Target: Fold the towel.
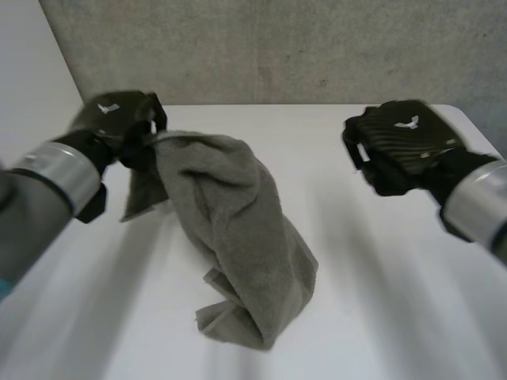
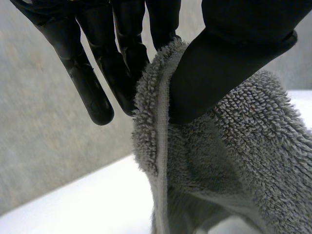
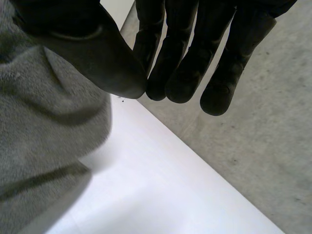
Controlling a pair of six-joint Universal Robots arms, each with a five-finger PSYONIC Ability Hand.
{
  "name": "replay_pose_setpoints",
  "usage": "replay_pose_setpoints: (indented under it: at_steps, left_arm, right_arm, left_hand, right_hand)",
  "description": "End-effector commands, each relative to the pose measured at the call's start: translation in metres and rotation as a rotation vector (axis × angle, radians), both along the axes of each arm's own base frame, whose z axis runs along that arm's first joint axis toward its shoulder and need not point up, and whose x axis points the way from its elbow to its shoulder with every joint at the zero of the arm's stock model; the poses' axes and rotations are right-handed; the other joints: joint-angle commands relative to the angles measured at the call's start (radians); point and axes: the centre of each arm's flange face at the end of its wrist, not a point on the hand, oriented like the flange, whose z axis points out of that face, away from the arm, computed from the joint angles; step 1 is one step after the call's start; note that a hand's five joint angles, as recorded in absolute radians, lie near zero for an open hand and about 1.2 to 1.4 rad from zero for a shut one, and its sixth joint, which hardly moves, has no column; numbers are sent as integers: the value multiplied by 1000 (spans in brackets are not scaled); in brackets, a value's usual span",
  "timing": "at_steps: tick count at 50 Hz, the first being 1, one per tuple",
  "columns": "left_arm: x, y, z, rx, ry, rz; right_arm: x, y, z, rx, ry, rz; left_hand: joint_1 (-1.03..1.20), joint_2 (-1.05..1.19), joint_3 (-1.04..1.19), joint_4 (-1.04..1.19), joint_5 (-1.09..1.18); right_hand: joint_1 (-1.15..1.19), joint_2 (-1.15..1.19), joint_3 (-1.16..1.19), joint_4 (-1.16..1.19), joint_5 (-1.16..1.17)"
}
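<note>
Fingers (image 2: 92, 97) and thumb of my L hand (image 1: 119, 117) pinch a top edge of the grey terry-cloth towel (image 1: 238, 229). It hangs w/ long axis slanting down to a bunched end on the white table (image 1: 380, 301). R hand (image 1: 400, 142) hovers well apart, fingers straight, side by side, empty. Towel lies to its left, so I reckon it reaches across.

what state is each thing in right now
towel: bunched, not folded, hanging from one edge, lower end on the table
left hand: shut on the towel's edge, held above the table
right hand: shut, holding nothing, apart from the towel
</note>
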Motion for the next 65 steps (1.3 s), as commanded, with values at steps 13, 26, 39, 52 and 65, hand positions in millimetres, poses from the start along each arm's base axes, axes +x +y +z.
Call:
replay_pose_setpoints:
  at_steps: [13, 26, 39, 52, 65]
  left_arm:
    - [14, 32, 48, 31, 121, -83]
    - [16, -121, -68, 184, -43, 99]
    - [5, -146, -73, 134, -52, 101]
    - [27, -59, -60, 177, -71, 93]
    - [8, 33, -87, 285, -114, -54]
  right_arm:
    - [7, -12, -21, 142, 71, 55]
    - [43, -35, -93, 307, 165, 91]
    - [55, -8, -111, 284, 204, 86]
    - [60, 30, -134, 316, 223, 180]
    - [72, 21, -160, 318, 184, 172]
  left_hand:
    - [217, 183, 183, 181, 202]
    - [217, 183, 183, 181, 202]
    - [-1004, -1039, -1038, -1041, -1019]
    - [-1004, -1039, -1038, -1041, -1019]
    - [-954, -988, -988, -990, -969]
  right_hand:
    - [-808, -806, -809, -812, -824]
    - [-1155, -1152, -1156, -1158, -1170]
    - [-1153, -1151, -1154, -1157, -1169]
    - [-1136, -1133, -1136, -1139, -1151]
    - [-398, -395, -398, -401, -413]
